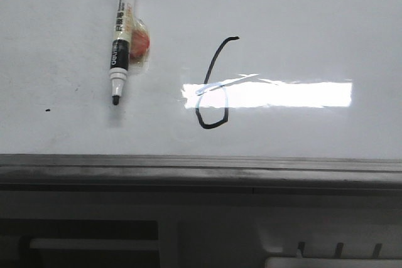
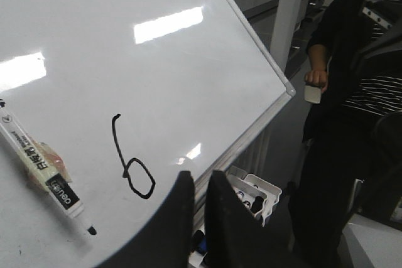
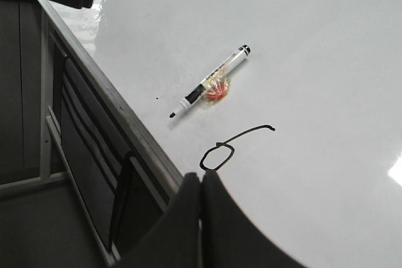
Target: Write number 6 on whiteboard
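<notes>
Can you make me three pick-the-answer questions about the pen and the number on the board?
1. Where does the marker lie compared with the number 6 in the front view?
A. To its left
B. To its right
C. On top of it

2. What colour is the line of the number 6?
A. Red
B. Black
C. Green

3. What is the state of the marker on the whiteboard?
A. Held by the left gripper
B. Held by the right gripper
C. Lying on the board, no gripper holding it

Answers:
1. A, the marker sits left of the 6, apart from it.
2. B, the stroke and its small loop are black.
3. C, the left gripper is slightly open and the right gripper is closed, both holding nothing, away from the marker.
</notes>
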Controlling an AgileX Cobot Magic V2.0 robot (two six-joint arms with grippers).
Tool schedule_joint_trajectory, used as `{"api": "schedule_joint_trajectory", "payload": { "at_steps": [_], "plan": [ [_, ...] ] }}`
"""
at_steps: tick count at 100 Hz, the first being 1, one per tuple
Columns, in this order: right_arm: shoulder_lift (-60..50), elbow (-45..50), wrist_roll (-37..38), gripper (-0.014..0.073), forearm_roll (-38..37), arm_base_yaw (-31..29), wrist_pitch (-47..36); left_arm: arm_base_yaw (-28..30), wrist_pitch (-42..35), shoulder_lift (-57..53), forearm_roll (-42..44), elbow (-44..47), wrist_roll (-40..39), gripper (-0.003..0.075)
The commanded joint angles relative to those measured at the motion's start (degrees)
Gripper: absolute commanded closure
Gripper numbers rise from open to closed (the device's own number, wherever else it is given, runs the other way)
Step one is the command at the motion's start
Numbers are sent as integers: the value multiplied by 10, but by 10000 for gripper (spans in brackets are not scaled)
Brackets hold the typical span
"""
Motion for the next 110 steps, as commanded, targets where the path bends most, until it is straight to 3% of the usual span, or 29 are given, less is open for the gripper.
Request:
{"api": "schedule_joint_trajectory", "payload": {
  "at_steps": [1, 69, 85, 97, 110],
  "plan": [
    [-9, -10, 4, 660, 9, -3, -34, 0, -11, -25, -9, -3, 1, 739],
    [-12, -10, 4, 660, 9, -3, -34, 1, -17, -49, -8, 22, 1, 739],
    [-12, -10, 4, 660, 9, -3, -34, 27, -70, -104, 72, 72, 13, 739],
    [-12, -10, 4, 660, 9, -3, -34, 85, -85, -176, 148, 130, -3, 739],
    [-12, -10, 4, 660, 9, -3, -34, 155, -72, -245, 285, 175, -169, 739]
  ]
}}
